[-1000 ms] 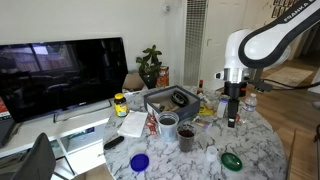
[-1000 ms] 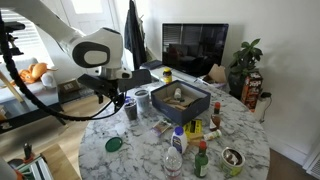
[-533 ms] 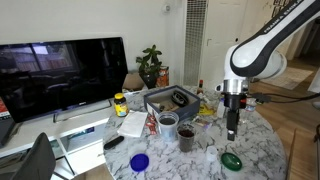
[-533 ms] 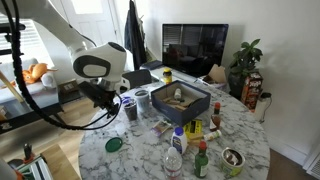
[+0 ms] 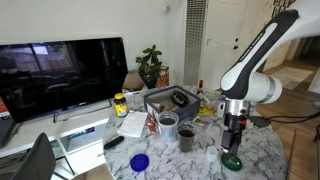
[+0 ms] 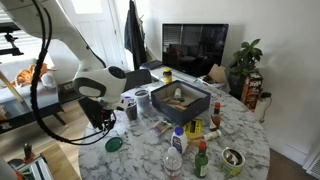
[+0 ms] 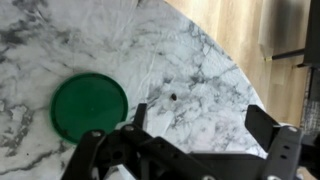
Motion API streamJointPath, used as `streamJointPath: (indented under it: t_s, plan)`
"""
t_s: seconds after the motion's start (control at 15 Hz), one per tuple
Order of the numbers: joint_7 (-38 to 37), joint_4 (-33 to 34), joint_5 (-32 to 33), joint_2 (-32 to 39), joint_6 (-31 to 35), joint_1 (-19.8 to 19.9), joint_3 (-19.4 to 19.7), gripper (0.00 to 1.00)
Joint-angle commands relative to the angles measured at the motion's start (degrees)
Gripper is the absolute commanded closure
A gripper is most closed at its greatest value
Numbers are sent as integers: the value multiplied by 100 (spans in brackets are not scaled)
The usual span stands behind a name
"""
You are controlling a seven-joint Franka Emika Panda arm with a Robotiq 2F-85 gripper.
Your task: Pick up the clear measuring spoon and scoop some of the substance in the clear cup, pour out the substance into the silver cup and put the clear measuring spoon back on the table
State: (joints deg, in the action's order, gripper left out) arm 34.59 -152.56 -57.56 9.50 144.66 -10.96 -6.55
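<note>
Exterior views face the table [image 6: 145,152] from opposite sides; wrist view looks down.

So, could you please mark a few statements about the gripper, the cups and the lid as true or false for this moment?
1. The gripper is open and empty. True.
2. A green lid lies flat on the table, close to the gripper. True.
3. The gripper is reaching into the silver cup. False: it hangs over the table by the green lid, apart from both cups.
4. The clear cup lies tipped over. False: it stands upright next to the silver cup.
5. The table top is bare wood. False: it is white with grey veins.
</note>
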Motion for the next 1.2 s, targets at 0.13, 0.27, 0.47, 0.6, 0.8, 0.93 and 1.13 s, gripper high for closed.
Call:
streamJointPath:
  t_s: [0.13, 0.27, 0.47, 0.6, 0.8, 0.93, 1.13]
  plan:
    - [289, -9, -1111, 570, 750, 91, -200, 0]
    - [318, 63, -1356, 739, 740, 108, -220, 0]
    - [248, 222, -1643, 983, 724, 94, -206, 0]
    - [248, 368, -1805, 1131, 701, 98, -204, 0]
    - [277, 566, -2130, 1283, 667, 118, -202, 0]
    - [236, 683, -2253, 1389, 686, 104, -187, 13]
    - [248, 815, -2404, 1547, 724, 102, -159, 42]
